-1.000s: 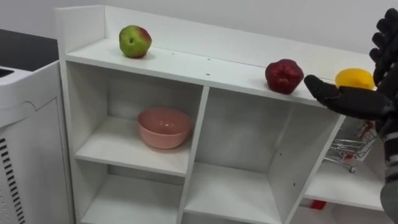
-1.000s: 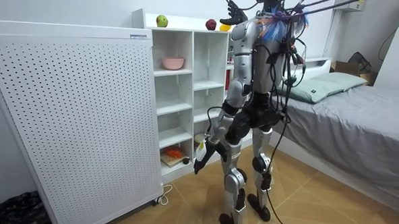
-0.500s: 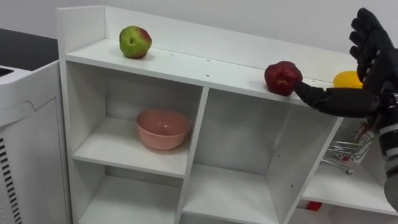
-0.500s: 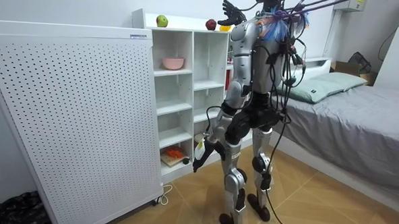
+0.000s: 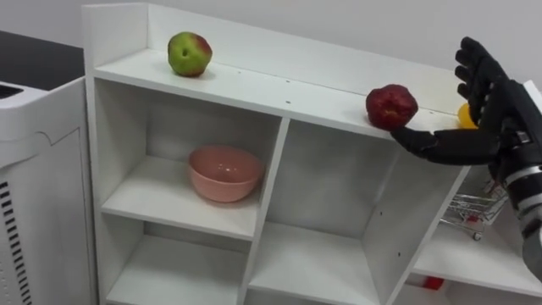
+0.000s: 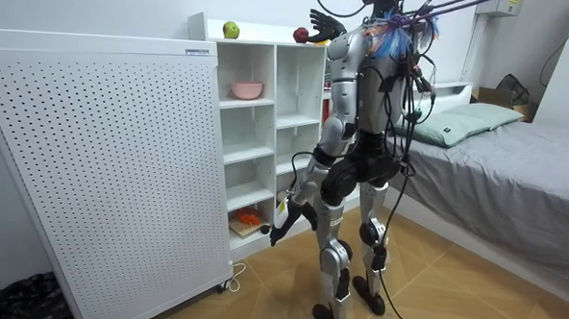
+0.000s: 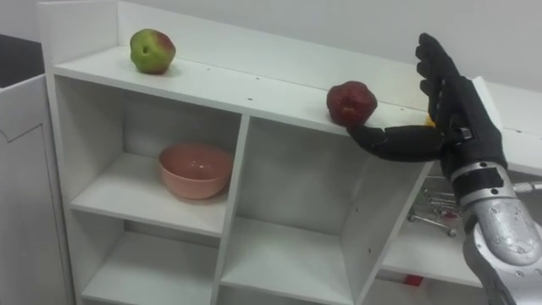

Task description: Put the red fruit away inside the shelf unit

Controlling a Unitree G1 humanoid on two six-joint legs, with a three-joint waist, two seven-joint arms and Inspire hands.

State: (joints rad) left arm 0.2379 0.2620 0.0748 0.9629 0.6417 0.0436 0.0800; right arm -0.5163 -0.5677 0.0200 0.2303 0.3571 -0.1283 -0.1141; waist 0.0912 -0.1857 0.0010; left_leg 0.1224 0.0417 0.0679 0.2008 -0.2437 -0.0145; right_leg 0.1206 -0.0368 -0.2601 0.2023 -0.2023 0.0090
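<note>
Robot: stood facing the white shelf unit (image 5: 254, 85), with a perforated white panel (image 6: 102, 161) at the room view's left and a bed (image 6: 525, 160) at its right.
Right hand (image 5: 489, 106): was raised level with the top board, at the board's right end. It was released and held nothing, with the fingers straight and pointing up and the palm turned toward the fruit. The thumb stretched left along the board's front edge, its tip just below and in front of the red apple (image 5: 391, 107). Whether it touched the apple could not be told.
Left hand (image 6: 279, 229): hung low beside the thigh in the room view, near the lower shelves. It was open.
Green apple (image 5: 190, 53): sat on the top board near the left end, well apart from the other fruit.
Red apple: sat on the top board toward the right, near the front edge, just left of the right hand.
Yellow fruit (image 5: 463, 116): sat on the top board just right of the red apple, mostly hidden behind the right hand.
Pink bowl (image 5: 224, 173): stood upright on the shelf of the upper left compartment.
Wire cart (image 5: 466, 208): a small one stood on a shelf in the right-hand compartment, below the right hand and partly hidden.
Orange items (image 6: 248, 218): lay on a low shelf in the room view, too small to tell what they were.
</note>
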